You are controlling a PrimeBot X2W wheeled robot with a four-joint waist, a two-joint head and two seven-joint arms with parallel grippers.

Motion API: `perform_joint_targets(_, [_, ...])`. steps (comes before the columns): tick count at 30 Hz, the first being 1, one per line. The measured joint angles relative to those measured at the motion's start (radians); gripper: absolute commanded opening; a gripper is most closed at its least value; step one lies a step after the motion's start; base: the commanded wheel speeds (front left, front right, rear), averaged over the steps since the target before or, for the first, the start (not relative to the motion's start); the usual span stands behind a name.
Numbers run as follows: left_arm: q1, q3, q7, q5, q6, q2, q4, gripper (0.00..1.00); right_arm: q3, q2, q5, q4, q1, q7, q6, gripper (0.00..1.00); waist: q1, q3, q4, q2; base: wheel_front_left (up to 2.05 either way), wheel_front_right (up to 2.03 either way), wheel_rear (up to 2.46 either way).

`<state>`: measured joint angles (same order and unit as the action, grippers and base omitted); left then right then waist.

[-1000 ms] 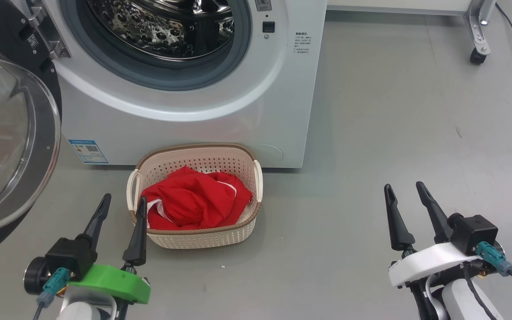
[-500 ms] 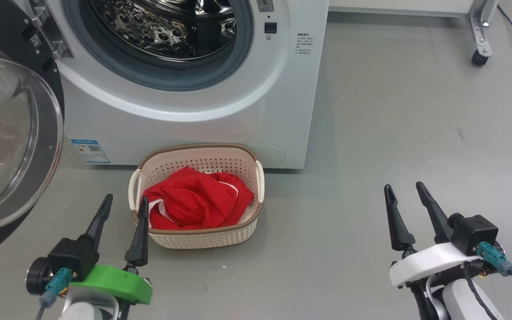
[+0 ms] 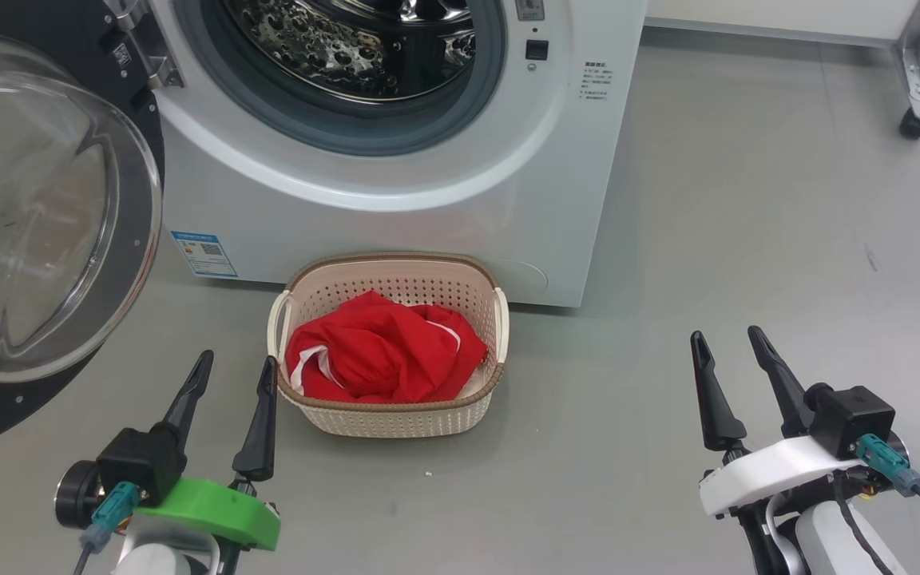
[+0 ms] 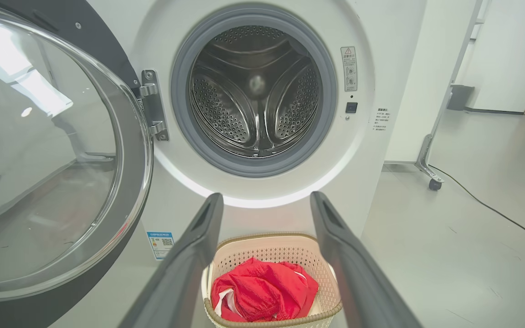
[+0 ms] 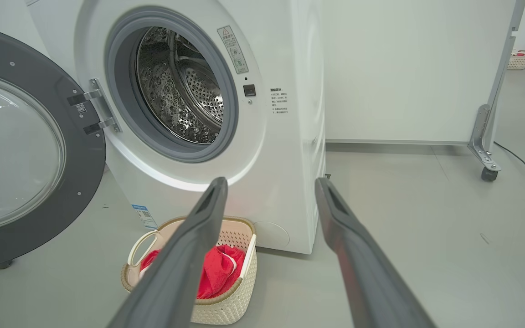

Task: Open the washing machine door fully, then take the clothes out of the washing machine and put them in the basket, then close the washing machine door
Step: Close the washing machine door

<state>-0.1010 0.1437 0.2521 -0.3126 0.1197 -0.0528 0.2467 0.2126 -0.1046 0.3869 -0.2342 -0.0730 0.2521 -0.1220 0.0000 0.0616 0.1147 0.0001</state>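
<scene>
At the far left the washing machine door (image 3: 45, 216) stands swung wide open on its hinge (image 3: 155, 68), its black rim and bulging clear glass turned away from the opening. Just below and to the right of it the left tool (image 3: 237, 358) hovers above the grey floor (image 3: 668, 239). Its two dark fingers are spread apart, and the inner fingertip is near the left end of the basket (image 3: 396, 421). The washing machine (image 3: 396, 208) takes up the upper middle, its grey gasket (image 3: 364, 134) ringing the perforated steel drum (image 3: 356, 40). A blue label sticker (image 3: 204, 254) sits at its lower left front corner. The basket stands upright on the floor directly before the machine, close to its base. The clothes (image 3: 384, 359) are heaped inside it as a crumpled red bundle with white trim showing at the left and right edges. Well to the right, apart from the basket, the right tool (image 3: 725, 335) hangs over the floor with its fingers likewise spread. At the far upper right a wheeled metal frame leg (image 3: 915, 120) rests on the floor.
</scene>
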Motion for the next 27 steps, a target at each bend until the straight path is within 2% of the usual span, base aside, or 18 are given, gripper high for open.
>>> perform_joint_targets(12, [0.000, 0.001, 0.000, 0.007, 0.000, 0.001, 0.001, 1.00, 0.019, -0.002, 0.005, 0.004, 0.001, 0.000, 0.000, 1.00, 0.0000, -0.004, 0.102, 0.0000, 0.00, 0.00, 0.00])
perform_joint_targets(27, [0.003, -0.004, 0.000, 0.019, 0.000, 0.002, 0.006, 1.00, 0.047, 0.004, 0.028, 0.012, 0.019, 0.000, 0.000, 1.00, 0.0000, -0.029, 0.265, 0.0000, 0.00, 0.00, 0.00])
